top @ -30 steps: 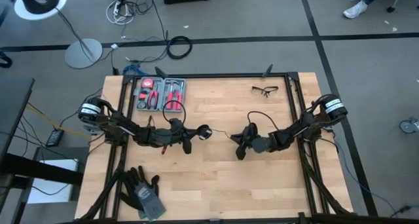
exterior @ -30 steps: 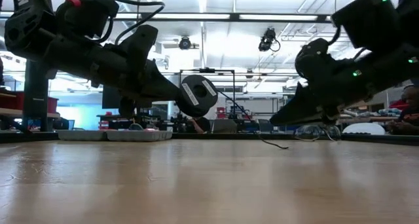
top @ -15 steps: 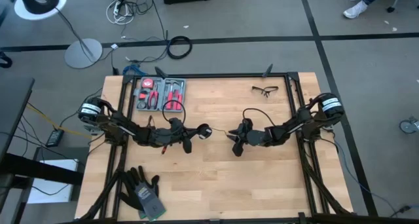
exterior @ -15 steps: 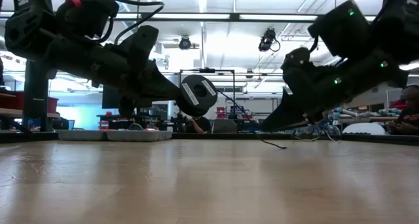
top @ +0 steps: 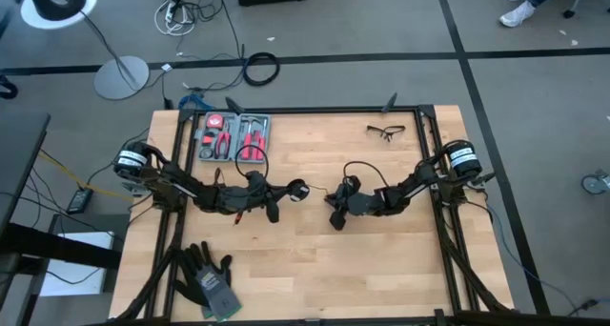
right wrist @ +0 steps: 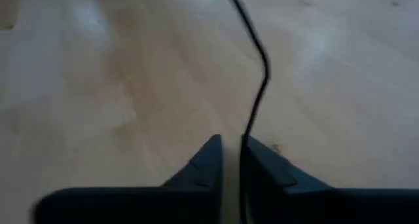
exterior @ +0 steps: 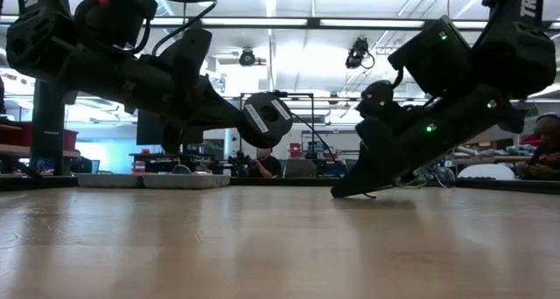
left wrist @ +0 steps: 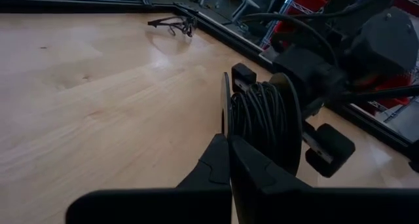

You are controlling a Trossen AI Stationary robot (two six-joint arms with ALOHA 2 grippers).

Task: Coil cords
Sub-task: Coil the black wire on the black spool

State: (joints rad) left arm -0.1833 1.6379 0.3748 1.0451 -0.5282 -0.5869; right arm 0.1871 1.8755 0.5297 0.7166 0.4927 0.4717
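The right claw has come down and to the left over the last second. Earlier it hung above the desk with the thin cord trailing loose below it; now its tips sit at or just above the wood near the desk's middle. In the right wrist view the cord runs across the wood and into the narrow gap between the two fingers. They stand close on either side of it, but whether they actually pinch it I cannot tell.

The left claw has not shifted. It stays clenched on the edge of the puck, held clear of the desk just left of the middle. In the left wrist view the puck shows black turns of cord already wound round it, so part of the coiling looks done.

The two claws are now near each other, with only a short run of cord between them. My reading is that the right arm has reached in to take a fresh hold on the slack close to the puck, ready to lay another turn. If the fingers miss so thin a cord, the pull will bring nothing round, so the grip wants confirming before the next wrap.
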